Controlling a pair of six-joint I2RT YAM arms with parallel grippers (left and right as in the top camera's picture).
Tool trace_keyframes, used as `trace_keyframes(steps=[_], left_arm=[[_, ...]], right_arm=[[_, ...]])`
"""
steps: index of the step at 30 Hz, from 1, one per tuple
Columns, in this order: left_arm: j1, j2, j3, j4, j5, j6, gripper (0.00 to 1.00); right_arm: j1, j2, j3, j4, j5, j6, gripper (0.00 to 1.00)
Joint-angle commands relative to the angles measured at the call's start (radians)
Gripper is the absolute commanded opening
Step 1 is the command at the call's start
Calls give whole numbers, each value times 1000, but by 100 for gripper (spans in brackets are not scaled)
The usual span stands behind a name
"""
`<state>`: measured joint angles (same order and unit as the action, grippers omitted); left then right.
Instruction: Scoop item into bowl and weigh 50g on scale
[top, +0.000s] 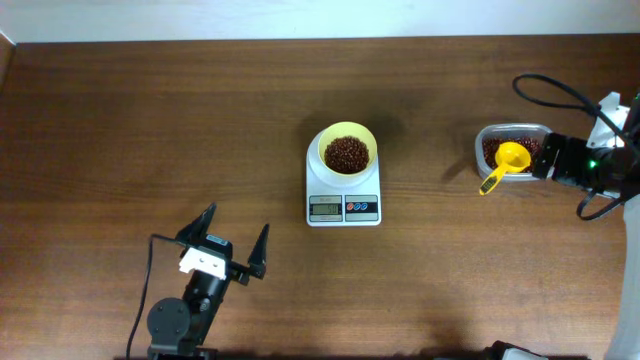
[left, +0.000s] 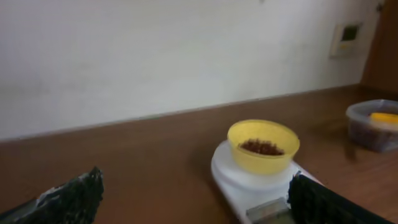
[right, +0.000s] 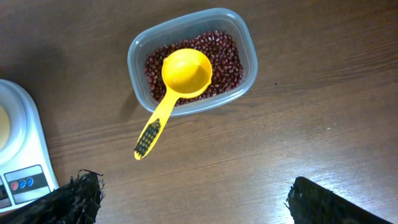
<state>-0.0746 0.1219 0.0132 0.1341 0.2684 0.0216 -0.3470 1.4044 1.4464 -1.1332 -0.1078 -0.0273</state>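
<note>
- Sitting right on top of the scale (top: 330, 187), the yellow bowl (top: 324, 148) lets the scale feel the weight of everything inside it.
- A small pile of beans (top: 347, 153) lies in the bowl and covers its bottom. The other beans (right: 227, 59) are in the clear tub (right: 137, 68), well apart from the scale, on the right side of the table (top: 150, 100).
- The yellow scoop (right: 186, 71) rests in the tub on top of the beans. Its cup looks empty. Its handle sticks out over the rim, so it is easy to grab.
- The right gripper (right: 196, 180) hovers near the tub with its fingers spread wide. It holds nothing. I think it is there because the scoop is its job.
- The left gripper (top: 238, 222) is at the front of the table, away from the scale. It is spread wide too, and it is empty. Being far off keeps it from bumping the scale and changing the number.
- The little screen (top: 323, 208) faces the front, but the number is too small to read. I cannot tell if it says 50 grams.
- If the number is too low, I guess one more small scoop is needed. Pouring in too much at once could go over.
</note>
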Motion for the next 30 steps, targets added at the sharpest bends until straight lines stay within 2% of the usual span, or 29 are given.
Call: trace_keyframes(steps=[1,3,6,26,30], left_arm=[[50,-75,-3,-137,-4,-14,99],[70,-105,-3,-196,-9,-14,99],[71,-106,-3,-200,-48,-14,99],[71,-105,-3,-199,-48,-14,99],[71,-105,-3,-199,-48,-14,99]], right_arm=[[6,-2,12,1,5,1,99],[6,-2,12,1,5,1,99],[6,-2,12,1,5,1,99],[6,-2,12,1,5,1,99],[8,-102,-39,82,-78,17,99]])
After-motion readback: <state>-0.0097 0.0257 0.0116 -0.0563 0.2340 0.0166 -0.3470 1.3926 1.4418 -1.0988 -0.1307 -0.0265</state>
